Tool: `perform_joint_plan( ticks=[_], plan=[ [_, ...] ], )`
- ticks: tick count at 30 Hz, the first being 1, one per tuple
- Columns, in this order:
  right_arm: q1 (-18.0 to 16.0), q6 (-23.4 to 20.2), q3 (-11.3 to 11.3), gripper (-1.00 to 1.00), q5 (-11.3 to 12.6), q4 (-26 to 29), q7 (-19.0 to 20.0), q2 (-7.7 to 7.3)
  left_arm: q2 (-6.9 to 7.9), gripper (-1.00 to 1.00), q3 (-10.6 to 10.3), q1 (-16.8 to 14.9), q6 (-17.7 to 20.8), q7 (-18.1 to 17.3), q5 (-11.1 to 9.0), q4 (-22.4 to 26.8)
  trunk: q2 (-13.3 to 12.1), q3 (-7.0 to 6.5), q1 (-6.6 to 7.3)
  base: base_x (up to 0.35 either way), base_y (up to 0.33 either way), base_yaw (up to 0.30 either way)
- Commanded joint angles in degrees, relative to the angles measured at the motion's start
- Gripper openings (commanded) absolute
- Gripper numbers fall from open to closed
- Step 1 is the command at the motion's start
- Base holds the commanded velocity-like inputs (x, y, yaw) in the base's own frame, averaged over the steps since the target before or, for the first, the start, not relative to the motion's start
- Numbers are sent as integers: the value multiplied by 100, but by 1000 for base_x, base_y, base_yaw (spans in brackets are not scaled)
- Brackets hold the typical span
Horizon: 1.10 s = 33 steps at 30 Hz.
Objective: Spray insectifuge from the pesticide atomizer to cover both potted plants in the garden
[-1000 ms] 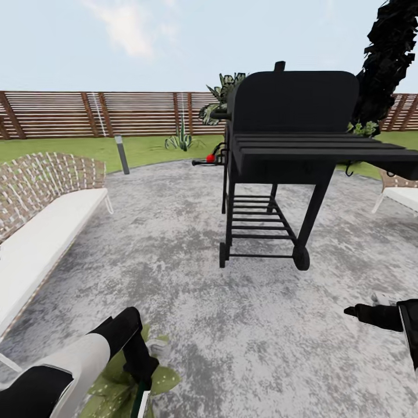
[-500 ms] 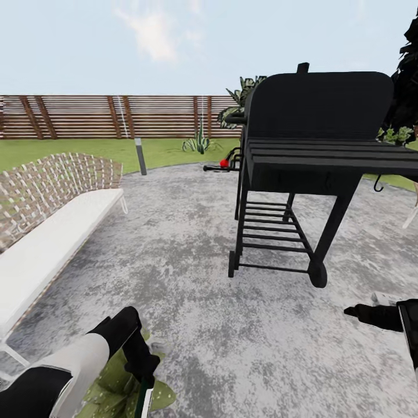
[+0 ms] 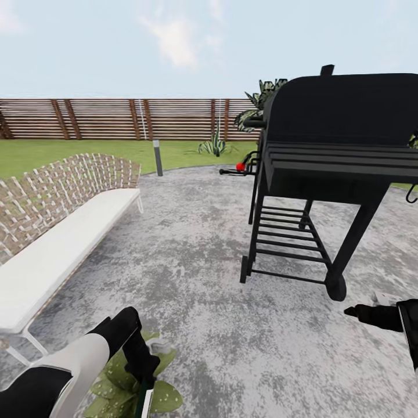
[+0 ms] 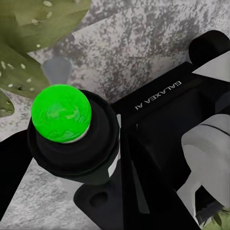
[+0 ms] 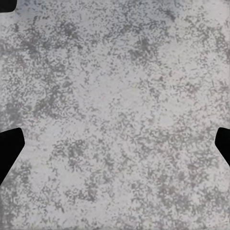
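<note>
Left gripper point(image 3: 145, 388), jaws clamped on the dark-green atomizer point(image 3: 143, 402), above a spotted-leaf potted plant point(image 3: 119, 380); right gripper point(image 5: 115, 143) jaws spread wide over mottled patio point(image 3: 191, 278).

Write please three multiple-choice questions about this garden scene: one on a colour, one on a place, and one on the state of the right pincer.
1. Which colour is the bench cushion?
A. red
B. white
C. black

2. Where does the potted plant stand?
A. on the bench cushion
B. on a windowsill
C. on the paving, under the left arm

3. How is the right pincer?
A. open
B. shut on a pot
C. shut on a leaf

Answers:
1 B: the head view shows it white.
2 C: its leaves spread out below the arm.
3 A: in the right wrist view its fingertips stand far apart over bare paving.
</note>
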State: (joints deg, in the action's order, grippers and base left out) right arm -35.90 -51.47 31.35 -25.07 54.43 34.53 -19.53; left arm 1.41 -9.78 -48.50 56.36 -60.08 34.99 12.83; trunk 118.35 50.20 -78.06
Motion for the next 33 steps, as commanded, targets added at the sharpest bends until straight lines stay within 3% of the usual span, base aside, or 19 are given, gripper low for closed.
perform_joint_plan(
  ticks=[1,6,15,22,33],
  plan=[
    [-5,-12,10,100,-59,6,58,2,2,-100,-32,-1,33,-47,17,8,3,5,1,0,0,41],
    [-5,-12,12,100,-59,6,62,2,0,-100,-37,-1,33,-47,17,1,3,3,1,0,-50,12],
    [-7,-12,12,100,-59,6,54,2,-1,-100,-33,0,33,-47,15,4,3,3,1,0,-281,30],
    [-6,-12,12,100,-59,6,55,2,0,-100,-32,-1,33,-47,15,4,3,3,1,0,-205,233],
    [-5,-12,12,100,-59,6,56,2,14,-100,-26,1,33,-47,17,1,3,3,1,0,-13,254]
  ],
)
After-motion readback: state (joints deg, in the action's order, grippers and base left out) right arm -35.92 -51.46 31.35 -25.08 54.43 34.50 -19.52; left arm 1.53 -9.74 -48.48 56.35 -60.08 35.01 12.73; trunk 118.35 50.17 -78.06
